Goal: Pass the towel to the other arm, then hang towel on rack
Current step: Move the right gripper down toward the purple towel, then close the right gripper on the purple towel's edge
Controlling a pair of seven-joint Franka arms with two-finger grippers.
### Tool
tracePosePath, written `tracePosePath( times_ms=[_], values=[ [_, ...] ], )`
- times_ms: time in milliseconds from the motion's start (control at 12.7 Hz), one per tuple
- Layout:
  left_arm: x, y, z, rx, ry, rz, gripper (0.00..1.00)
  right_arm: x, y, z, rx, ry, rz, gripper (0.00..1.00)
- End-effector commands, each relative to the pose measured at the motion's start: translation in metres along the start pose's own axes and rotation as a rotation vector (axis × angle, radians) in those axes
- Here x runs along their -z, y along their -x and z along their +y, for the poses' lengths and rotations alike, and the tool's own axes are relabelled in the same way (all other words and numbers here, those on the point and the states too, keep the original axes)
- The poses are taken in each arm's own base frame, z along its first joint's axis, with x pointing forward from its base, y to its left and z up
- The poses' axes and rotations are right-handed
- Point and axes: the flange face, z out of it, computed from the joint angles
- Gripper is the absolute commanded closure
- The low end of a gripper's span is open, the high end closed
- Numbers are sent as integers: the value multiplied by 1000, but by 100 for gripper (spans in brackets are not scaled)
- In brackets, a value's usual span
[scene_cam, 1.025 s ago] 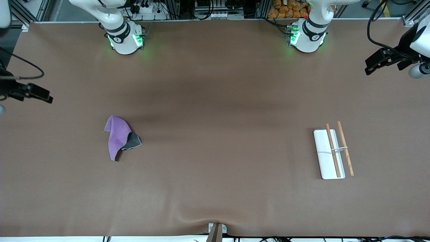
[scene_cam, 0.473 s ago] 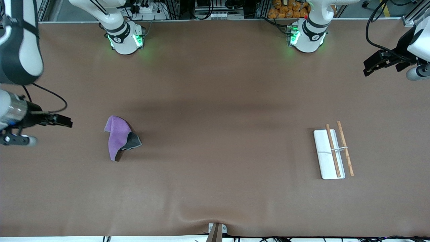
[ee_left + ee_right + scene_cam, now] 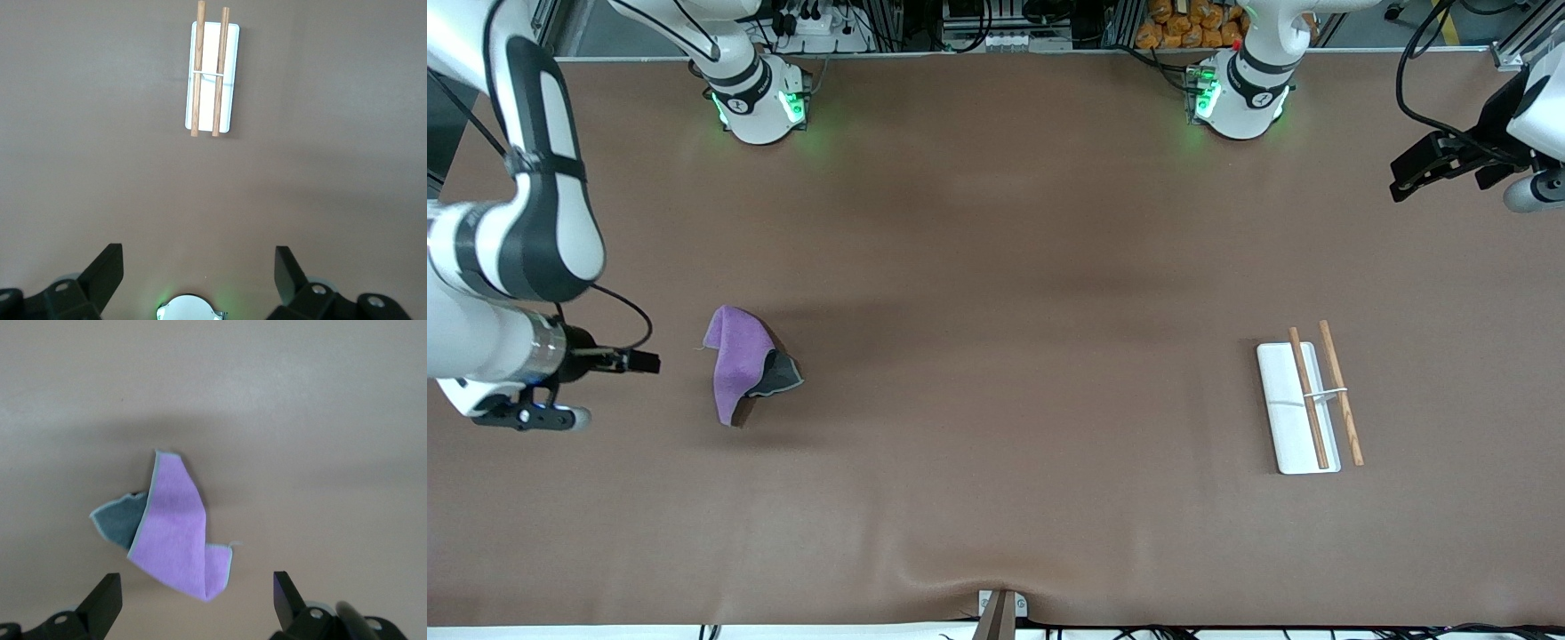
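The towel (image 3: 740, 360) lies crumpled on the table toward the right arm's end, purple face up with a dark grey corner folded out; the right wrist view shows the towel (image 3: 175, 533) too. My right gripper (image 3: 643, 362) hangs beside it, on the side toward the table's end, apart from it. Its jaws (image 3: 195, 587) are open and empty. The rack (image 3: 1303, 404), a white base with two brown rods, rests toward the left arm's end and appears as the rack (image 3: 212, 73) in the left wrist view. My left gripper (image 3: 1408, 176) waits high near that end, open (image 3: 199, 257) and empty.
A brown mat (image 3: 996, 267) covers the table. The right arm's base (image 3: 758, 100) and the left arm's base (image 3: 1240, 98) stand along the edge farthest from the camera. A small bracket (image 3: 1000, 609) sits at the nearest edge.
My right arm has swung in from the table's end and come down, bringing its gripper close beside the towel. The left gripper has barely moved. Towel and rack are unmoved.
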Motion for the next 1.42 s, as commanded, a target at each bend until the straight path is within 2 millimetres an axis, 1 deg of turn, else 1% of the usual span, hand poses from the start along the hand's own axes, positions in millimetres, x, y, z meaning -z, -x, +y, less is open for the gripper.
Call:
tracePosePath(
  times_ms=[0, 236, 315, 394, 473, 552, 709, 788, 867, 1025, 1182, 1340],
  values=[
    [4, 1, -3, -18, -8, 8, 0, -35, -16, 1, -6, -8, -2, 0],
    [5, 2, -4, -13, -8, 11, 0, -85, -18, -3, -4, -4, -80, 0],
    [6, 1, -4, -11, -7, 12, 0, -102, -20, -6, -1, -2, -101, 0],
    [5, 1, -6, -10, -7, 11, 0, -116, -22, -14, -4, -13, -109, 0],
    [6, 2, -5, -11, -7, 12, 0, -122, -24, -27, -15, -58, -98, 0],
    [6, 2, -6, -10, -7, 12, 0, -128, -26, -29, -29, -82, -99, 0],
    [5, 2, -7, -8, -8, 8, 0, -140, -30, -27, -36, -82, -79, 0],
    [5, 2, -7, -8, -8, 8, 0, -151, -32, -26, -39, -82, -79, 0],
    [5, 2, -7, -8, -8, 8, 0, -156, -34, -28, -38, -82, -70, 0],
    [5, 2, -7, -10, -10, 7, 0, -168, -35, -30, -36, -78, -80, 0],
    [4, 2, -5, -13, -10, 5, 0, -183, -36, -31, -36, -76, -88, 0],
    [1, 3, -3, -10, -12, -5, 0, -191, -36, -31, -37, -75, -94, 0]
  ],
)
